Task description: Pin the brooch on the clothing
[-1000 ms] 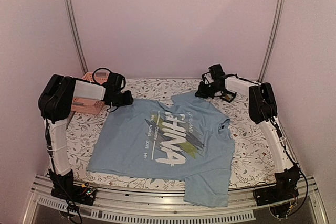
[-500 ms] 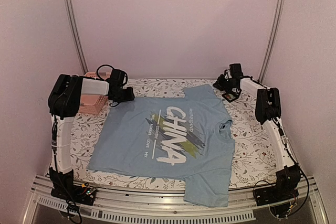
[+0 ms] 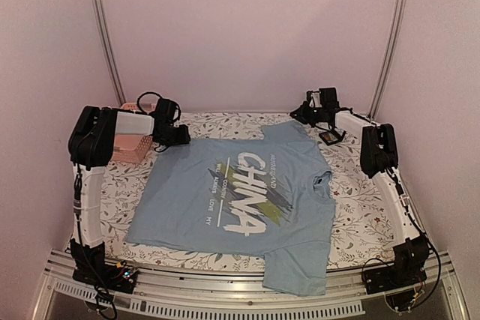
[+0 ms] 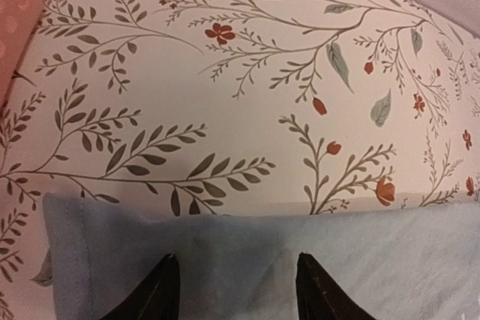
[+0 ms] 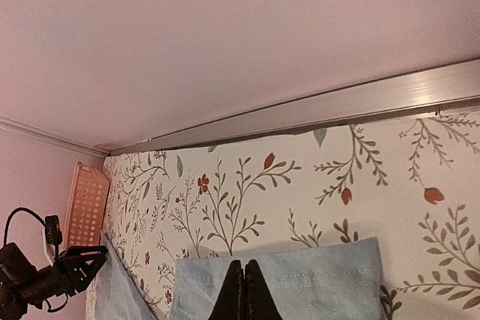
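Both over shirt (image 3: pixel 180 200) far edge: L gripper (image 4: pixel 236 257) spread, R gripper (image 5: pixel 244 264) pinched.

Plain pinkish walls (image 3: pixel 247 35) close in the back and both sides (the light soft and even), with two slanting metal uprights (image 3: pixel 103 43) rising from a table (image 3: pixel 360 219) under a white cloth (image 4: pixel 247 73) of leafy sprigs and red flowers, edged in front by a slotted aluminium rail (image 3: pixel 225 301).

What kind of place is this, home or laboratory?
Probably a robot test booth, not a home: the left arm and right arm are bolted to a metal rail, plain pink walls have metal posts, and the flower-patterned table holds one T-shirt.
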Robot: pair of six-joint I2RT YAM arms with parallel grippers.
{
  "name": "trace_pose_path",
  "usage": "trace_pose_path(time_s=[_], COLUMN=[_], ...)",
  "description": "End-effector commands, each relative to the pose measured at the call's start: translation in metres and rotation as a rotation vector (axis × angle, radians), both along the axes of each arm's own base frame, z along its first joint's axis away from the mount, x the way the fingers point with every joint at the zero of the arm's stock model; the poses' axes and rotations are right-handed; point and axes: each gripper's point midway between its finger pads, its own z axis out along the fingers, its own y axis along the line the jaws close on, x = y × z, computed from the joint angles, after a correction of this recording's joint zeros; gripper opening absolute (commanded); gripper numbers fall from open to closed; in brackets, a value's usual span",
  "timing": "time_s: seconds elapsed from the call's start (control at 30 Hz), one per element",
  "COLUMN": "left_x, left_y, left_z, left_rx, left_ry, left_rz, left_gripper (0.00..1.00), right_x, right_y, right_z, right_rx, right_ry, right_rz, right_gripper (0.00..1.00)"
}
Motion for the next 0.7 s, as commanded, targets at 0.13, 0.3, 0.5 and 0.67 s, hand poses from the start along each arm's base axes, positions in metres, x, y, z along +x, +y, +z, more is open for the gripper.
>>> trace_pose_path(time_s=[0.13, 0.3, 0.5, 0.67], left_x=[-0.022, -0.037, -0.047, -0.048], left_y=[0.009, 0.010, 0.012, 0.014], left_z=[0.041, 0.033, 0.017, 0.000], left_rx=[-0.005, -0.017, -0.012, -0.004], left_ry=[-0.061, -0.033, -0.002, 0.029], left_rz=[-0.006, 0.002, 0.004, 0.008], left_gripper=[0.53, 0.53, 0.53, 0.53], right_x=[-0.059, -0.127, -0.182, -0.179], right_y=[-0.003, -0.024, -0.036, -0.051], right_z=[0.091, 0.040, -0.027, -0.065], right_rx=[-0.273, -0.546, -0.665, -0.753], right_ry=[-0.102, 0.088, 0.250, 0.308], right_rz=[0.071, 0.105, 0.144, 0.112], right_gripper=[0.00, 0.00, 0.00, 0.00])
